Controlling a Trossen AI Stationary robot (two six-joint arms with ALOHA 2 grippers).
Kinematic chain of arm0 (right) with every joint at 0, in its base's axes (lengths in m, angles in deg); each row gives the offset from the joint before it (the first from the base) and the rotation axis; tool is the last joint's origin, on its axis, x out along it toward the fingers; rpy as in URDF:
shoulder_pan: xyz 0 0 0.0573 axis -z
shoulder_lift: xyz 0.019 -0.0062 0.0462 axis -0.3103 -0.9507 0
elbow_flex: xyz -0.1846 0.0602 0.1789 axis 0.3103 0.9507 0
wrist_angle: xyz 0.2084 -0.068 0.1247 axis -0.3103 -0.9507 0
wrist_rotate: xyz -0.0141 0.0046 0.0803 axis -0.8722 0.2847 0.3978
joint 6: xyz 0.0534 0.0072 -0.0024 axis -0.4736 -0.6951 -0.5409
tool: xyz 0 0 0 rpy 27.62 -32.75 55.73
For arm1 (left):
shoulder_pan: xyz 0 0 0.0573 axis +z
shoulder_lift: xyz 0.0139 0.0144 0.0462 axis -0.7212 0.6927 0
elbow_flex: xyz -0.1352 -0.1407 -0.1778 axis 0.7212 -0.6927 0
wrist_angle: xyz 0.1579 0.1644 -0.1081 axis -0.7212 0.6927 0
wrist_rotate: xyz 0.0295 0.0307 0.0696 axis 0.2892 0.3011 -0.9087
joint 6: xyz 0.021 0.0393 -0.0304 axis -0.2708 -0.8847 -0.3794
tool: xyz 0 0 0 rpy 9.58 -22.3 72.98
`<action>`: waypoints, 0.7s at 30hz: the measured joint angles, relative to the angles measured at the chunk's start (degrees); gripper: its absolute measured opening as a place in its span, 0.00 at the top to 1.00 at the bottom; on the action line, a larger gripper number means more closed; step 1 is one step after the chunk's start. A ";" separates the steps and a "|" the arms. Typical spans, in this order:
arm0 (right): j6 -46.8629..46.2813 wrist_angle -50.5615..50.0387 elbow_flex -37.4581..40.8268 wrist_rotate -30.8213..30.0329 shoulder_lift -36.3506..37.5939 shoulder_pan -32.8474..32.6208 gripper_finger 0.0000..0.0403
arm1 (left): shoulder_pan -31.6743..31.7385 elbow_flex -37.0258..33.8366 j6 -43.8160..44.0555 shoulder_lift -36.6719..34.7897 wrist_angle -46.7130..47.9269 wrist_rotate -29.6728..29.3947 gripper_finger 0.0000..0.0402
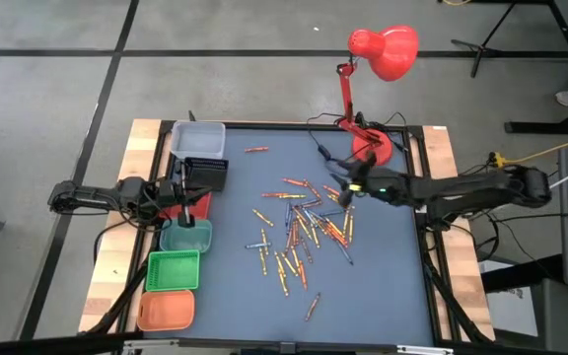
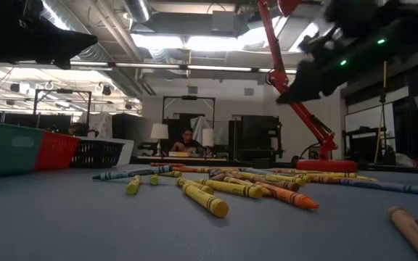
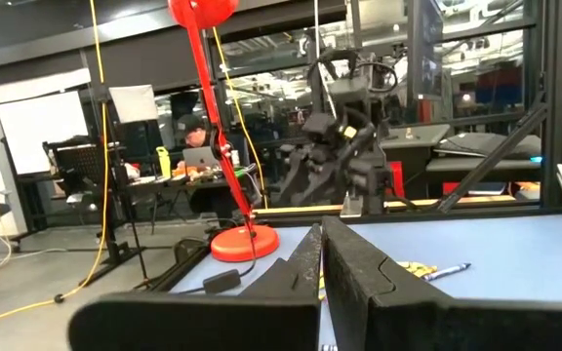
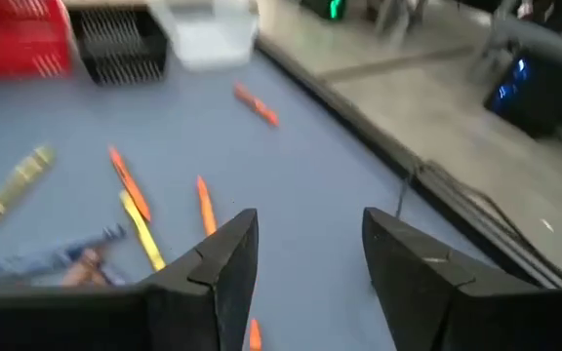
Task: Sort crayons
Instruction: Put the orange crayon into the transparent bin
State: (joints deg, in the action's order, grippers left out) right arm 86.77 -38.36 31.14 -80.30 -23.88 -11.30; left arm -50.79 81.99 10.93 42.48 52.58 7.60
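Several crayons in orange, yellow, blue and red lie scattered flat on the middle of the blue table mat, and one orange crayon lies apart toward the far edge. My right gripper hangs open in the air over the far right fringe of the pile; the right wrist view shows nothing between its fingers. My left gripper is shut and empty at the table's left, above the bins. Its shut fingers point across the table.
A row of small bins runs along the left edge: white, black, red, teal, green and orange. A red desk lamp stands on its base at the far right corner. A person sits beyond the table.
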 joint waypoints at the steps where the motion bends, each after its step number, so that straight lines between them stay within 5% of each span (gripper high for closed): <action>1: -0.26 -0.87 -1.28 0.37 -2.28 0.55 0.55 | 0.00 0.00 0.01 0.00 0.01 0.01 1.00; 9: -2.26 -4.83 -7.81 7.04 -15.73 5.37 0.55 | 0.01 0.00 0.07 0.00 0.09 0.00 1.00; 21: -4.72 -6.43 -8.98 14.93 -23.88 9.93 0.55 | 0.00 0.00 0.04 0.00 0.14 -0.01 1.00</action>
State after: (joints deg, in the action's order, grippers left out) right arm 82.05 -44.78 22.15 -65.37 -47.76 -1.37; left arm -50.79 81.99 10.97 42.48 52.72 7.59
